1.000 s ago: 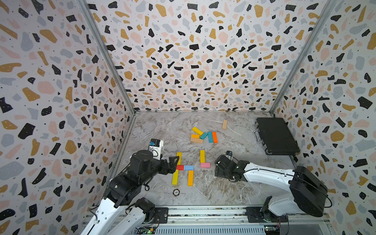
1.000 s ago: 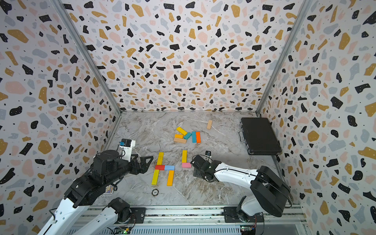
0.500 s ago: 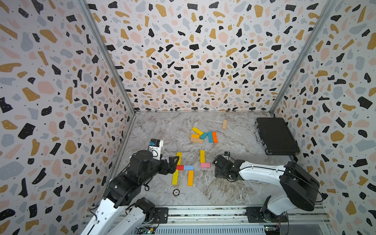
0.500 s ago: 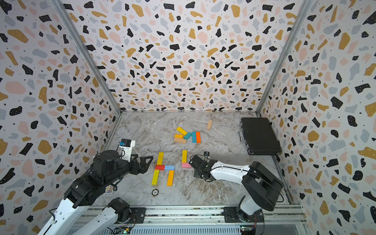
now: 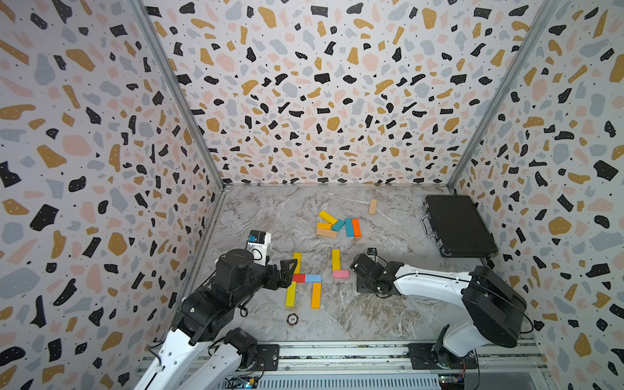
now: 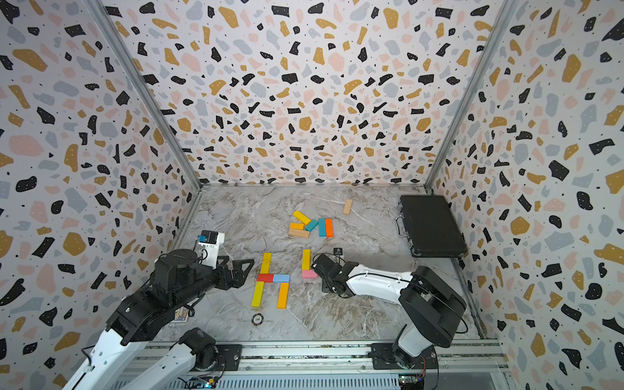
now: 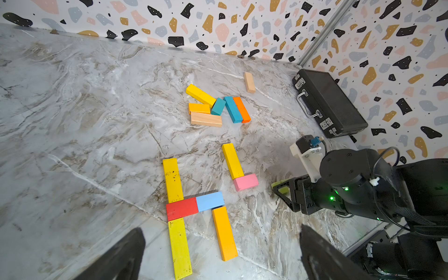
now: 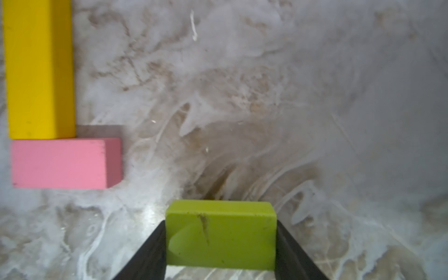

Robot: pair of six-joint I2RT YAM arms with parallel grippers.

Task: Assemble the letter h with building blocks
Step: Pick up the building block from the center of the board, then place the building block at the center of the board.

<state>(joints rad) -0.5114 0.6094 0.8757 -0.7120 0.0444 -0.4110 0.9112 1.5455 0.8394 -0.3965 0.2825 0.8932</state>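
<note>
- Hovering at the left side of the marble table (image 5: 388, 324), the left gripper (image 6: 238, 268) has its jaws spread wide and carries nothing. Its dark fingers (image 7: 126, 254) stand at both lower corners of the left wrist view.
- Just to the right lies one straight stroke. The upper yellow block (image 5: 297, 261) and the lower yellow block (image 5: 291, 293) are in line, and the red block (image 5: 298, 278) lies crosswise between them, touching both.
- The light blue block (image 5: 313, 278) touches the right end of the red block. The long orange block (image 5: 316, 295) starts under it and runs toward the robot, parallel to the lower yellow block.
- A small round disc (image 5: 292, 318) marked 100 lies alone, nearer to the robot's base.
- Farther back is a cluster of six loose blocks (image 5: 338, 225), yellow, orange, teal and plain wood. A small wood block (image 5: 372, 206) lies apart from them, near the back wall.
- The third yellow block (image 5: 336, 259) and the pink block (image 5: 340, 274) touch and make an L shape, apart from the light blue block.
- The right gripper (image 8: 220, 226) is low, just right of the pink block. Its jaws press on both sides of the green block (image 8: 220, 242), which is near the pink block but not touching it. I cannot tell if the green block rests on the table.
- The black case (image 5: 457, 224) lies closed by the right wall.
</note>
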